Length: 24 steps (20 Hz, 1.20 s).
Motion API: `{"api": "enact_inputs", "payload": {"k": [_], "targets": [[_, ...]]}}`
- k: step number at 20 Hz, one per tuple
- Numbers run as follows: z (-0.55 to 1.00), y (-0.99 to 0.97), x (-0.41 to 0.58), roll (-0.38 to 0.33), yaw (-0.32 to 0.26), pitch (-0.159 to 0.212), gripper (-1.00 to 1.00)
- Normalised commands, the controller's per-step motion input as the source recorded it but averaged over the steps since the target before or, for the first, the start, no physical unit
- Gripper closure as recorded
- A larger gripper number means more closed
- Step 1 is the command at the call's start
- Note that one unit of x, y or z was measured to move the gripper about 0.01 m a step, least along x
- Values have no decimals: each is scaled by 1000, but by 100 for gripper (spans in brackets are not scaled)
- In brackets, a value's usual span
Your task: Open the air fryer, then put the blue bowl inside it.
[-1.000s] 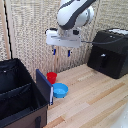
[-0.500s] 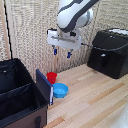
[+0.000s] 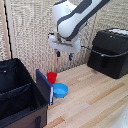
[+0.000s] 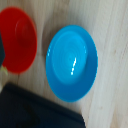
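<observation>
Exterior view, read from its left to its right: a black fabric crate with a blue panel filled the near corner of the wooden table. Just beside it sat a small red cup, and the blue bowl lay next to the cup, close against the panel, untouched. Above them hung the gripper, its two dark fingers pointing down with a clear gap between them and nothing held. Well apart, at the right, stood the air fryer; its handle showed on the front, though I could not tell whether the drawer was pulled out.

Wrist view agreed: the bowl lay empty below the camera with the cup beside it and a dark fingertip in sight at the left edge.

By my judgement the arm was lining up over the bowl. Grasping it, carrying it to the fryer, setting it inside and backing away all remained.
</observation>
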Motion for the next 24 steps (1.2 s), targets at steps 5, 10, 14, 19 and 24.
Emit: {"api": "enact_inputs", "payload": {"k": [5,10,14,19,24], "targets": [[-132,0,5,-375,-17,-57,-100],[-198,-100,18,-375,19,-58,-100],[-203,-171,0,-375,92,-66,-100],[-231,-180,-17,-375,144,-62,-100],[-304,-281,-113,-359,163,-50,-100]]}}
